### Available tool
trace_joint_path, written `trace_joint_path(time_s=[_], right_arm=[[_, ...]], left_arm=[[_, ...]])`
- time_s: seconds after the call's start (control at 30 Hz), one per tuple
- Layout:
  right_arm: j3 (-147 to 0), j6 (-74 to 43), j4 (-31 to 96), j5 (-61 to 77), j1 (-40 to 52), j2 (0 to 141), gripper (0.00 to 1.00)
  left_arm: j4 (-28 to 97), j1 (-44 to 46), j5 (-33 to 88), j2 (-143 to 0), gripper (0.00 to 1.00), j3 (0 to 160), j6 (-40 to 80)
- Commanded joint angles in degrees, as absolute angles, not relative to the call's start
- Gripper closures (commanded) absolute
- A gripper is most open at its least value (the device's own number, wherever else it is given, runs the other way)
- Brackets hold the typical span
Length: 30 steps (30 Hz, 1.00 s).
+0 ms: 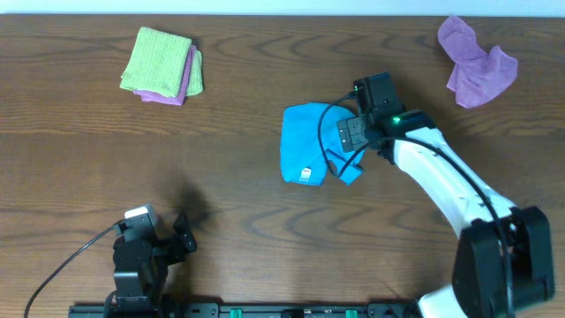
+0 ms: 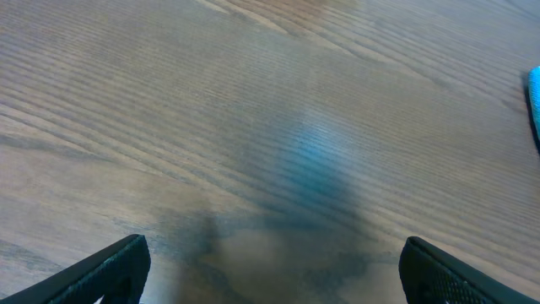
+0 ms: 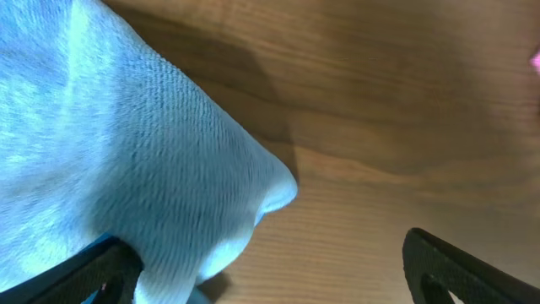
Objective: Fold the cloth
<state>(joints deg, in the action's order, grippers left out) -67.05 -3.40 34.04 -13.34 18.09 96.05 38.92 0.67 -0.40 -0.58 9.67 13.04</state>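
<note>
The sky-blue cloth (image 1: 306,143) lies partly folded in the middle of the table, its small white tag (image 1: 307,174) at the near edge. My right gripper (image 1: 353,132) hovers over the cloth's right edge with its jaws open. In the right wrist view the cloth (image 3: 118,143) fills the left side, its corner reaching between the open fingers (image 3: 270,270) and passing behind the left finger. My left gripper (image 2: 272,270) is open and empty over bare wood at the near left (image 1: 181,231). A sliver of the cloth shows at the right edge of the left wrist view (image 2: 535,101).
A folded lime-green cloth (image 1: 157,58) lies on a lilac cloth (image 1: 187,84) at the far left. A crumpled lilac-purple cloth (image 1: 477,64) lies at the far right. The table's far edge runs along the top.
</note>
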Motion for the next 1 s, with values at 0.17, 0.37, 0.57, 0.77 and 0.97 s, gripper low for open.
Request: trace_joint_path(time_s=[0.17, 0.37, 0.57, 0.77, 0.97], right_arm=[[-67.3, -1.7, 43.8, 2.4, 15.2, 88.4, 0.05], [-67.2, 12.6, 50.7, 16.7, 12.3, 87.1, 0.09], [-61.8, 18.9, 48.5, 23.3, 8.8, 87.2, 0.11], [-51.7, 17.2, 38.3, 24.7, 7.7, 87.3, 0.11], [-47.6, 15.2, 31.8, 24.7, 7.8, 87.3, 0.17]], left_arm=[[39.1, 0.9, -0.6, -0.2, 0.05, 9.0, 12.0], [39.1, 0.9, -0.6, -0.2, 0.04, 9.0, 12.0], [39.1, 0.9, -0.7, -0.2, 0.05, 9.0, 11.9], [39.1, 0.9, -0.6, -0.2, 0.05, 9.0, 12.0], [39.1, 0.9, -0.6, -0.2, 0.05, 9.0, 12.0]])
